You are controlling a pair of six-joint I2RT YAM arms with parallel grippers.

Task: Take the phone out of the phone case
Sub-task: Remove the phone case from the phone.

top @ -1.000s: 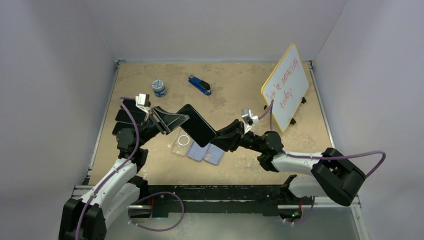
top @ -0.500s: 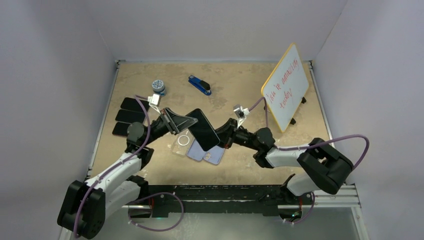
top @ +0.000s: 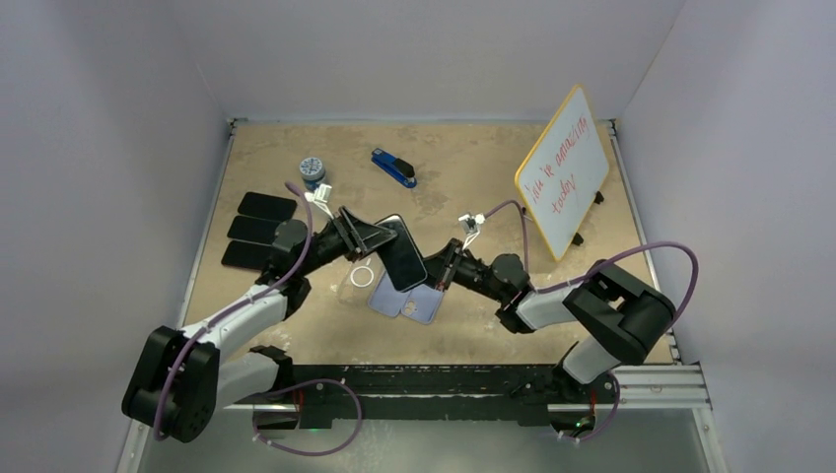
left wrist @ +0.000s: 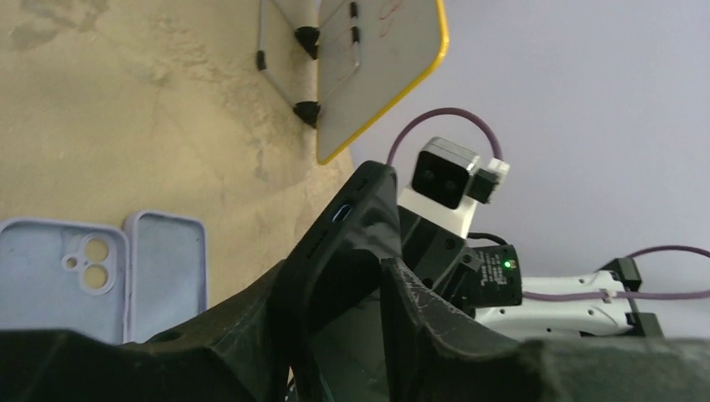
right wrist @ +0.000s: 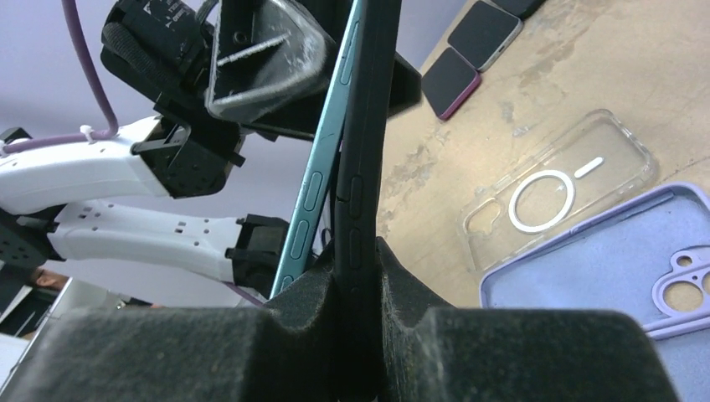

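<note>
A phone in a black case (top: 400,252) is held tilted above the table between both grippers. My left gripper (top: 373,236) is opening around its upper left end; in the left wrist view (left wrist: 335,280) the black case (left wrist: 339,230) stands between the fingers. My right gripper (top: 437,273) is shut on the lower right end. In the right wrist view (right wrist: 362,255) the pads clamp the black case (right wrist: 370,126). There the phone's teal edge (right wrist: 311,197) stands apart from the case on the left side.
Two lilac cases (top: 412,302) and a clear case with a white ring (top: 359,280) lie under the held phone. Three phones (top: 258,232) lie at the left. A blue stapler (top: 394,168), a small blue-white tub (top: 313,172) and a standing whiteboard (top: 564,172) are further back.
Both arms have stretched forward and lowered the cased phone toward the table. The phone now appears smaller and sits just above the lilac cases. The right grip has held, and the left is opening.
</note>
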